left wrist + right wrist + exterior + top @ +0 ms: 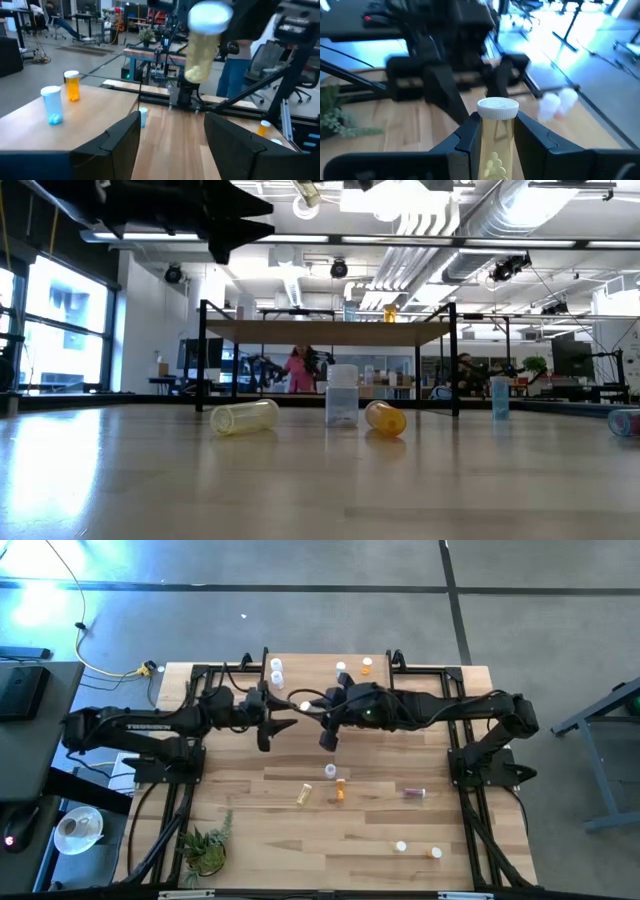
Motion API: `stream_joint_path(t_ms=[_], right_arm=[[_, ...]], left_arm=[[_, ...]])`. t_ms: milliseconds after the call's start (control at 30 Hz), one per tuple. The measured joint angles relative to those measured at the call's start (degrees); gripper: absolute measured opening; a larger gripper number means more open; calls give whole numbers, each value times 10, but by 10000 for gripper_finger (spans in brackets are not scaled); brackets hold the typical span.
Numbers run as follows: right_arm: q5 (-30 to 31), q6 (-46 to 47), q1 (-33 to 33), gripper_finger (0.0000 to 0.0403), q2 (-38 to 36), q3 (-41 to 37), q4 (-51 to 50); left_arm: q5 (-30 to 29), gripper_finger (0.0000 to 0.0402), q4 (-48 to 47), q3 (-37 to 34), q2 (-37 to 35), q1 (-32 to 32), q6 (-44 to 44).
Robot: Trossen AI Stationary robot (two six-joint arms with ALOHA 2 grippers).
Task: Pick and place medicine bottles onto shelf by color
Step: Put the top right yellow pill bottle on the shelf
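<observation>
Bottle between right jaws

Eleven medicine bottles show in the high view: four on the shelf, six on the table, one held up.

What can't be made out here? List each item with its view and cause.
- Right claw, shut on a pale yellow bottle: the bottle's base is cut off by the right wrist view's edge.
- Bottles on the shelf: too small in the high view to tell colors surely.
- Two pale bottles: blurred in the right wrist view.
- Left claw, open, empty.
</observation>
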Motion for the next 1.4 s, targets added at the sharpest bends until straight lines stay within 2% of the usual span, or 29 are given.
stream_joint_path(t_ms=[333, 667, 900, 1267, 1400], right_arm=[[-31, -37, 3, 88, 0, 0, 46], [-32, -37, 1, 88, 2, 0, 57], [-32, -41, 0, 88, 16, 0, 93], [-32, -30, 2, 88, 37, 0, 123], [-28, -22, 2, 88, 41, 0, 125]], left_arm=[[1, 209, 145, 0, 76, -49, 15], [-8, 209, 224, 0, 83, -52, 14], [-50, 209, 231, 0, 83, -52, 15], [-53, 208, 231, 0, 83, -49, 15], [-61, 192, 226, 0, 83, -50, 10]])
